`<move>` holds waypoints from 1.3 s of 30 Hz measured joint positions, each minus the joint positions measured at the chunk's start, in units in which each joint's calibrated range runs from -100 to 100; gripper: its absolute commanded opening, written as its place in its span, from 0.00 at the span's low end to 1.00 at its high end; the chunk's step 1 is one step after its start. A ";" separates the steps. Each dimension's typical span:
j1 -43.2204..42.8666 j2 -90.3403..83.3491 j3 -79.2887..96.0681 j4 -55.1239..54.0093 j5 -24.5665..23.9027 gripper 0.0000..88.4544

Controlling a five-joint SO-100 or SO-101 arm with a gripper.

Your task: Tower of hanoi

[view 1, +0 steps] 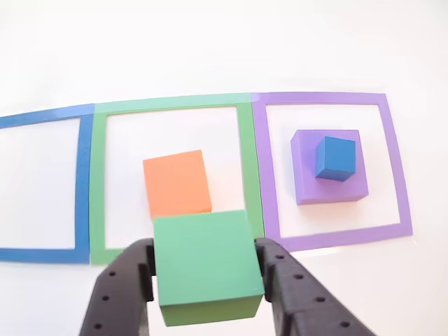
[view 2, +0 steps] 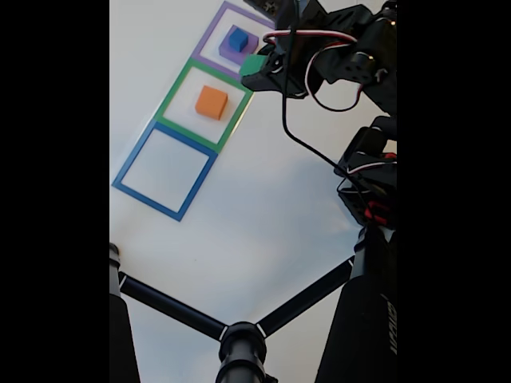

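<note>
Reading the other view from its left edge, you meet the blue tape square (view 1: 42,185) first, cut off by the frame, with bare white desk (view 1: 210,49) inside its outline. It shares a border with the green tape square (view 1: 175,175) beside it. Inside that one the orange block (view 1: 177,184) sits flat on the desk, near the square's middle, with open desk above it and to its right. Your gripper (view 1: 208,269) enters from the bottom edge with its black jaws closed on the green block (view 1: 206,262) — one jaw against each side face. In this view the green block overlaps the orange block's lower right corner and the green tape's lower edge; how high it hangs above them you cannot tell. Further right, the purple tape square (view 1: 329,168) adjoins the green one. The purple block (view 1: 304,175) lies inside it, near the centre, and the blue cube (view 1: 334,158) rests on top of it, toward its upper right. A band of bare desk runs round the purple block inside the tape.

In the fixed view the three squares run diagonally — blue lowest, purple at the top — and the arm (view 2: 343,56) reaches in from the right, the green block (view 2: 253,65) by the green square's upper right edge.
</note>
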 measured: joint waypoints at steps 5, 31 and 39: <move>1.17 2.36 14.52 -19.19 0.00 0.08; -4.80 31.15 38.69 -87.87 0.00 0.08; -6.67 37.40 38.69 -94.56 0.00 0.08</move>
